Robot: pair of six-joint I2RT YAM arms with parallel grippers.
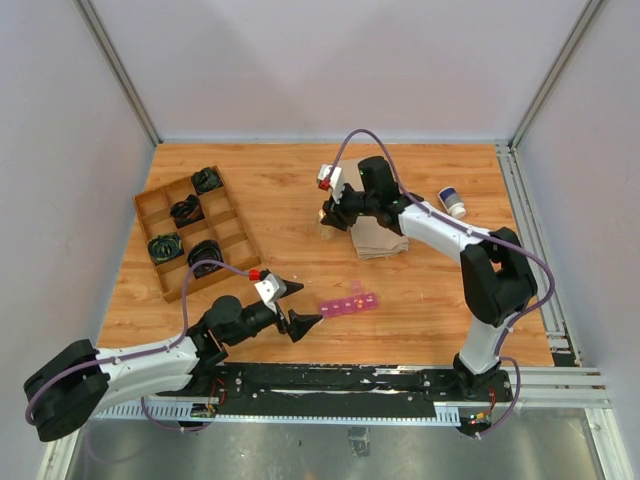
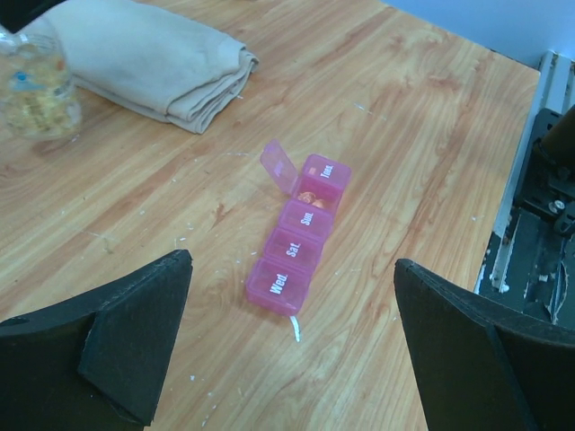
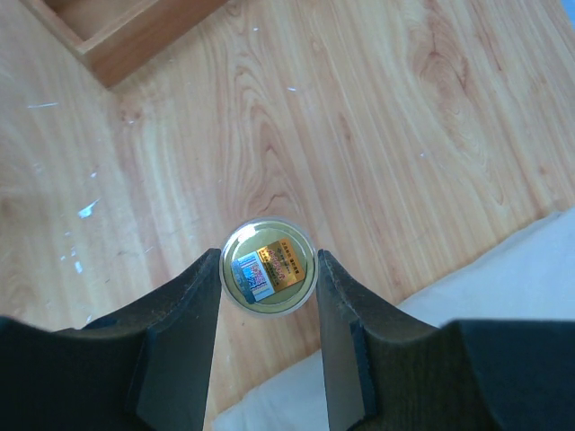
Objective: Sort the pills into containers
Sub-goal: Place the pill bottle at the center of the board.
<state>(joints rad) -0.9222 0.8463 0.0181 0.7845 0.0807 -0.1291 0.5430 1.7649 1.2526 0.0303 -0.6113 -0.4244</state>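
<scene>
Lower centre of top view: left gripper (image 1: 310, 303) wide open near containers (image 1: 349, 304); mid-frame, right gripper (image 3: 268, 262) clamps small bottle (image 3: 269, 267).

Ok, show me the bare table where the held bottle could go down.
Widest bare patch: between the wooden tray and the folded cloth, running to the back wall. Another lies right of the pink pill strip, bordered by the cloth and the right arm. Crowded: the near edge, where the left fingers sit beside the strip, and around the white-capped bottle.
</scene>
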